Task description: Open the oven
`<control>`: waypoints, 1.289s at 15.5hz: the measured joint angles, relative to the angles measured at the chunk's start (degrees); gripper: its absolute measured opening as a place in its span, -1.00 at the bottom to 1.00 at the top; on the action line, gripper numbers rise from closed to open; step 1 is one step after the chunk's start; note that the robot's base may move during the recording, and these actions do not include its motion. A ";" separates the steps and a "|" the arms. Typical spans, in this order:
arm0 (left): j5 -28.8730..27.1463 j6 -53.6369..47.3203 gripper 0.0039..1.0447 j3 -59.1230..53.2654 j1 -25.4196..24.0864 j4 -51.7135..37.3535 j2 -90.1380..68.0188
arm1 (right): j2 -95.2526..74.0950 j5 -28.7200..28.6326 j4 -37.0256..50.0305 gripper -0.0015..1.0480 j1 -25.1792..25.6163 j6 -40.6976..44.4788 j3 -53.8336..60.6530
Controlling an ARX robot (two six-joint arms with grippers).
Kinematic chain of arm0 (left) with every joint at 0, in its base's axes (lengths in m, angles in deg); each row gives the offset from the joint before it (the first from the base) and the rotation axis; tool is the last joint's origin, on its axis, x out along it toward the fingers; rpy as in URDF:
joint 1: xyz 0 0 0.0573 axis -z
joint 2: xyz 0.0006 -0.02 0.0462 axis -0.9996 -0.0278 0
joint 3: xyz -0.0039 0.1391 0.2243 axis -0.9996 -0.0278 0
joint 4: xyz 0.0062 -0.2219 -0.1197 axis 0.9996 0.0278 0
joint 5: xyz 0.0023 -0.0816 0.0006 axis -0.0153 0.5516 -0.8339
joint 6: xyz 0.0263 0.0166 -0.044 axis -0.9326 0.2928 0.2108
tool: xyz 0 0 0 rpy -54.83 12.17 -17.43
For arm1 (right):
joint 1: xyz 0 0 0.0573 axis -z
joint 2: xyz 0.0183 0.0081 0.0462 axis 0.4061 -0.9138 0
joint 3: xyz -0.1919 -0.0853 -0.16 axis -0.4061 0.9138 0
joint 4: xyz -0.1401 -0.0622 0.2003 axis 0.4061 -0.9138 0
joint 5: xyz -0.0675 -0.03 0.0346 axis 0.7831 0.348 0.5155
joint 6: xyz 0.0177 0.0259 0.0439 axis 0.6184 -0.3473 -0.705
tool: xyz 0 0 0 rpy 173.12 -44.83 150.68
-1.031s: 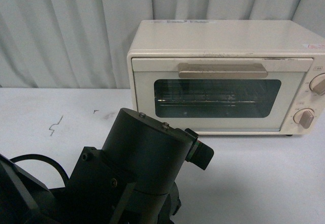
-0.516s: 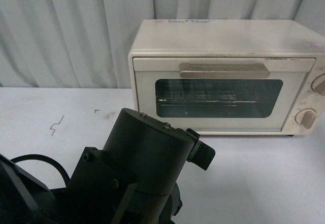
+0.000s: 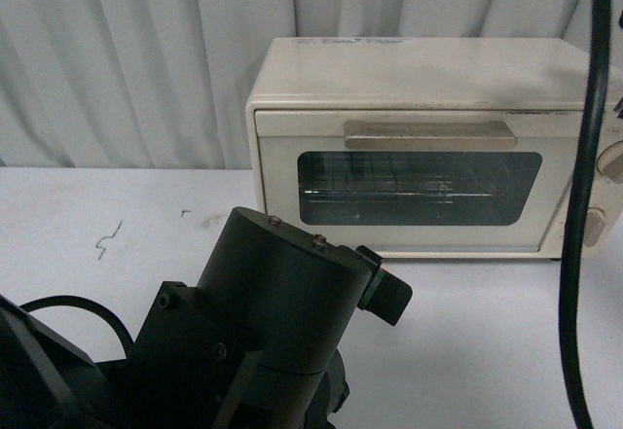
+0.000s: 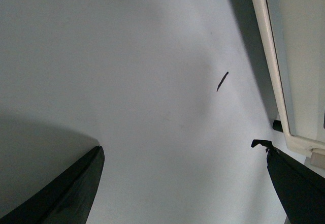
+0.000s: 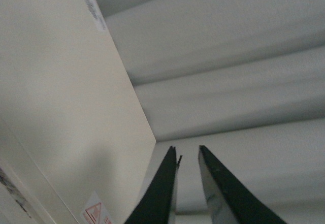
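Left tool [image 4: 180,148]: fingers [image 4: 71,193] spread wide, empty, over white tabletop [image 4: 127,71]; oven [image 4: 299,56] corner just beside. Front view, L to R: dark left-arm housing [image 3: 277,303] at lower left; oven [image 3: 409,79] center-right at tabletop's rear, against curtain [image 3: 127,59], door [image 3: 277,191] shut, handle [image 3: 428,135] above window [image 3: 419,188]; black cable [image 3: 584,205] hangs across knobs [image 3: 611,161]. Right tool [image 5: 187,148]: fingers nearly pressed together, slim gap, nothing held, above oven top, curtain behind.
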State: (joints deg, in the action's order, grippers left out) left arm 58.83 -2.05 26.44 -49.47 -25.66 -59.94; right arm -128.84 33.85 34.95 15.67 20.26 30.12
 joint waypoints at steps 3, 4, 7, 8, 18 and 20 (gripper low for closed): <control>-0.04 -0.02 0.88 0.00 0.00 0.02 0.00 | -2.36 -2.51 -1.20 -0.96 -0.74 6.16 -1.20; -0.04 -0.02 0.88 0.00 0.00 0.02 0.00 | -2.67 -2.69 -1.57 -0.96 -0.83 7.02 -1.20; -0.04 0.00 0.88 0.00 0.00 0.00 0.00 | -3.15 -6.60 -8.83 -0.96 -5.75 10.78 0.42; -0.04 0.00 0.88 0.00 0.00 0.00 0.00 | -3.15 -6.58 -9.11 -0.96 -5.95 10.78 0.70; -0.07 -0.02 0.88 0.00 0.00 0.00 0.00 | -4.52 -7.87 -11.98 -0.96 -6.73 10.47 0.96; -0.04 0.00 0.88 0.00 0.00 0.00 0.00 | -5.01 -8.13 -12.55 -0.96 -6.78 10.45 0.79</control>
State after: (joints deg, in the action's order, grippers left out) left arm 58.79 -2.05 26.44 -49.47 -25.66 -59.94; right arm -133.85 25.72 22.41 8.89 30.71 30.91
